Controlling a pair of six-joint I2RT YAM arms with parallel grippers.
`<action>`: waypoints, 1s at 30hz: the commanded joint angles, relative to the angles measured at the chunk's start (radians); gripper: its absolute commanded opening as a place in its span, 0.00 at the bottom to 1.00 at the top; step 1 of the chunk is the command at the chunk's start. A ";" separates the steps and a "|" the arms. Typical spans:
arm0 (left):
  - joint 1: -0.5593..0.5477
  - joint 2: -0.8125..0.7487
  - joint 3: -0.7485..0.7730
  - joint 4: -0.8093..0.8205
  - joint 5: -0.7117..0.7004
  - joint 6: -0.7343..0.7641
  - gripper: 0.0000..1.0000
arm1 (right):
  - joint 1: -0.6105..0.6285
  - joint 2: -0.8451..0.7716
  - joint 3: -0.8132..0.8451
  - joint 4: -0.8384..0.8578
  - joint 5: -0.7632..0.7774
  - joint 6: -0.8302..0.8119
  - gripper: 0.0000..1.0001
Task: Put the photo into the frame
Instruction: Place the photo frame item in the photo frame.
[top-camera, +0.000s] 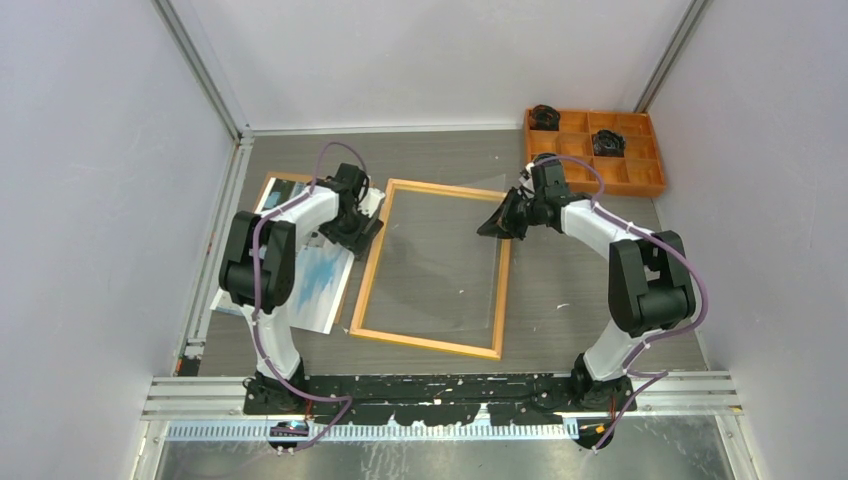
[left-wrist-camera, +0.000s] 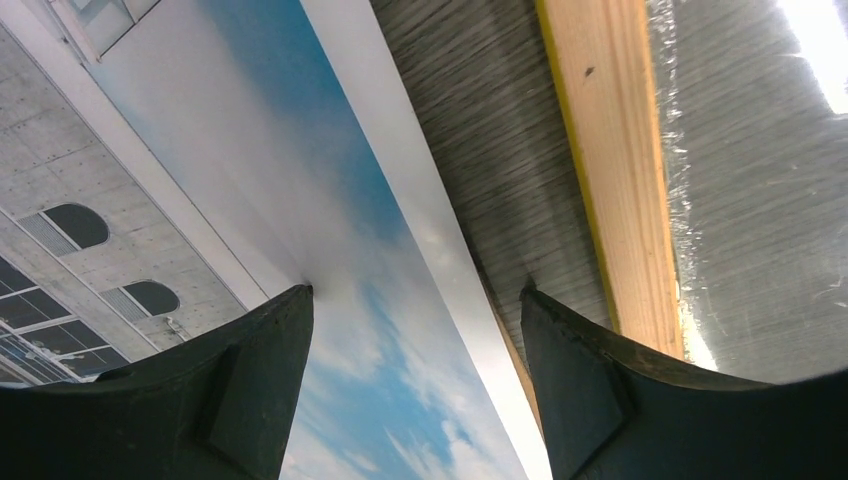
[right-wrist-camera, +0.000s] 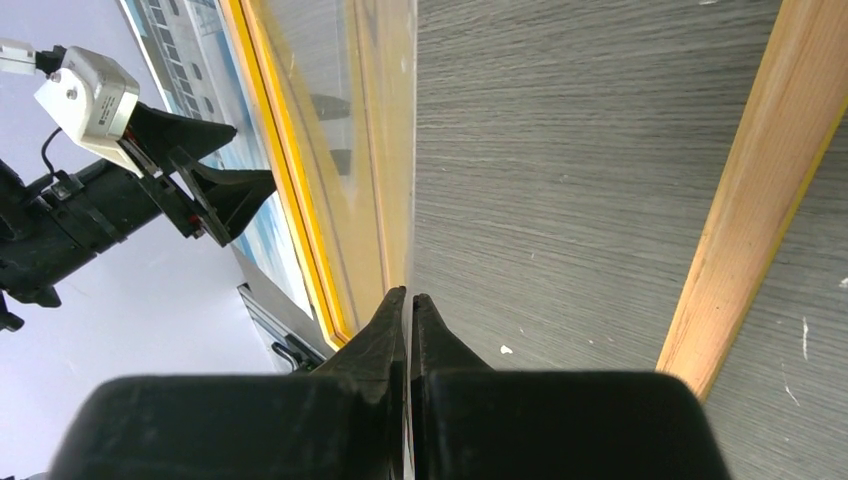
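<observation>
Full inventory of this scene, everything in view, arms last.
frame: 1, wood-coloured with yellow edge, flat mid-table
clear sheet: 1, transparent, over the frame opening
photo: 1, blue sky and white building, face up left of frame
brown board: 1, brown, only an edge showing under the photo
tray: 1, orange, far right corner
black items: 2, black, in tray compartments, too small to identify
table: 1, grey woodgrain, under everything
left gripper: 1, black, open over the photo edge nearest the frame
right gripper: 1, black, shut on clear sheet edge
</observation>
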 joint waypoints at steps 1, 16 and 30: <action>-0.022 0.018 0.017 0.036 -0.005 -0.009 0.77 | -0.002 0.016 0.025 0.056 -0.046 0.024 0.01; -0.046 -0.010 -0.010 0.037 0.036 -0.014 0.77 | 0.001 -0.029 -0.075 0.379 -0.215 0.312 0.01; 0.021 -0.033 0.046 -0.028 0.200 -0.053 0.75 | 0.030 -0.077 -0.103 0.518 -0.217 0.452 0.01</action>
